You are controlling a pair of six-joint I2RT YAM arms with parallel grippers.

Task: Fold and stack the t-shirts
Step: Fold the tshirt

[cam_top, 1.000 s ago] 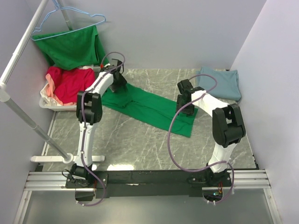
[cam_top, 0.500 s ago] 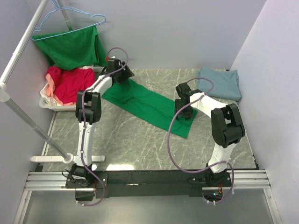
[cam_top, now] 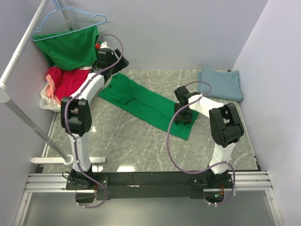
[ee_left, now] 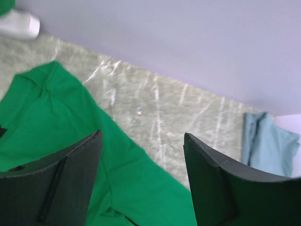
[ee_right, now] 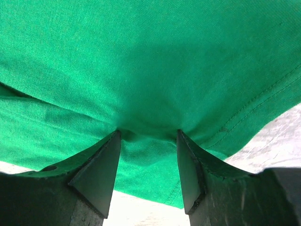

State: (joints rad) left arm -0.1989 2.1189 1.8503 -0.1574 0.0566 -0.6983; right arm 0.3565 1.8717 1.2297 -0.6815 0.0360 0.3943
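Note:
A bright green t-shirt [cam_top: 146, 106], folded into a long strip, lies diagonally across the table. My right gripper [cam_top: 182, 117] is pressed down onto its near-right end. In the right wrist view the jaws [ee_right: 148, 132] stand apart, with their tips dug into the green cloth [ee_right: 150, 66], which bunches between them. My left gripper [cam_top: 117, 63] is open and empty, raised above the shirt's far-left end near the back wall. In the left wrist view [ee_left: 142, 134] it looks down on the green shirt [ee_left: 51, 122]. A folded blue-grey t-shirt [cam_top: 223, 82] lies at the back right and also shows in the left wrist view [ee_left: 265, 141].
Another green shirt [cam_top: 70, 47] hangs on a blue hanger at the back left. Red and pink shirts [cam_top: 68, 84] fill a white basket [cam_top: 44, 104] below it. A slanted rack pole [cam_top: 23, 44] and its foot [cam_top: 51, 160] run along the left side.
My left gripper has lifted off the shirt's far end and risen well above it. My right gripper has slid nearer along the shirt's right end, and the cloth has shifted slightly.

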